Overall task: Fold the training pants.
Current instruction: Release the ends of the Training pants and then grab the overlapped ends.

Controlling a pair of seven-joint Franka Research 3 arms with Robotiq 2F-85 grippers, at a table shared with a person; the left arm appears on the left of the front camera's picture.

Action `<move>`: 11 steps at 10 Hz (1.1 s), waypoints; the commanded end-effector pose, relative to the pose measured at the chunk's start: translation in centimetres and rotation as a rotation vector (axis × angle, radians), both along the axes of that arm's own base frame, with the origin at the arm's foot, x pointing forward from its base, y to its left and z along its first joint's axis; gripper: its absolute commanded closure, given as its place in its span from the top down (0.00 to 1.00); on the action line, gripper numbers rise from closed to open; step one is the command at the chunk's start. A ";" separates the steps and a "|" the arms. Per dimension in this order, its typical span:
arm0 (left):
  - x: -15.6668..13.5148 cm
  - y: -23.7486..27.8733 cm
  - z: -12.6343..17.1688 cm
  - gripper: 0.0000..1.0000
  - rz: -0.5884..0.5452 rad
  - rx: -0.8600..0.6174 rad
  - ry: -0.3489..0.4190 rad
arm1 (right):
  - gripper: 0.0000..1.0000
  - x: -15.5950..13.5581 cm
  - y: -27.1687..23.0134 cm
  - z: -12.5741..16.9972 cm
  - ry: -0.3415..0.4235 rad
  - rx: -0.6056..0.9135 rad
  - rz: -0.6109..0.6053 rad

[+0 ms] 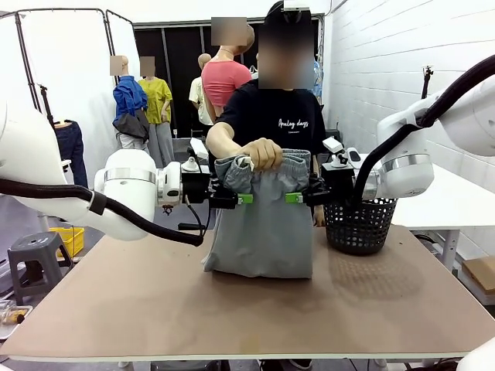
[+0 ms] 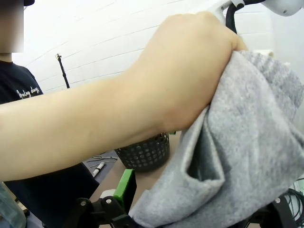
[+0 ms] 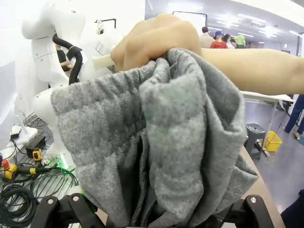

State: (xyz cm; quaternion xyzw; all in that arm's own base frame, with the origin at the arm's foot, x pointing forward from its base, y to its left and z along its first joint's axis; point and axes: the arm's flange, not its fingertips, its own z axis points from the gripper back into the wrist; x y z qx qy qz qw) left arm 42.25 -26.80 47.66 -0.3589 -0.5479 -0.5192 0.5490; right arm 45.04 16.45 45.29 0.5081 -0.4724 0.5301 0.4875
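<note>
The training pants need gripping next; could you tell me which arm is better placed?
Right, marginally: the training pants sit centrally between the open jaws of the right gripper, but off to one side in the left gripper.

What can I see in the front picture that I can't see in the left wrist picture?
Front view, not the left wrist view: the left gripper and right gripper together, jaws open at either side of the hanging training pants, whose bottom edge rests on the table; also a grey stool.
Left wrist view, not the front view: a close look at the person's forearm and the pants' fuzzy fabric.
Both: the person's hand bunching the waistband, and the black mesh basket.
</note>
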 end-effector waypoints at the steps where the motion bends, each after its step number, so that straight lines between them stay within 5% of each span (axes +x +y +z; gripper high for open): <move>1: 0.3 -0.6 -0.3 1.00 0.018 -0.039 -0.031 | 1.00 0.7 1.5 -0.5 -0.015 0.033 -0.032; 6: 0.4 -0.7 -0.5 0.94 -0.010 -0.039 -0.060 | 1.00 1.7 1.6 -0.2 0.011 0.054 -0.038; 11: 0.7 0.0 -0.4 0.00 -0.002 -0.084 -0.058 | 0.00 2.5 1.2 1.2 0.044 0.036 0.000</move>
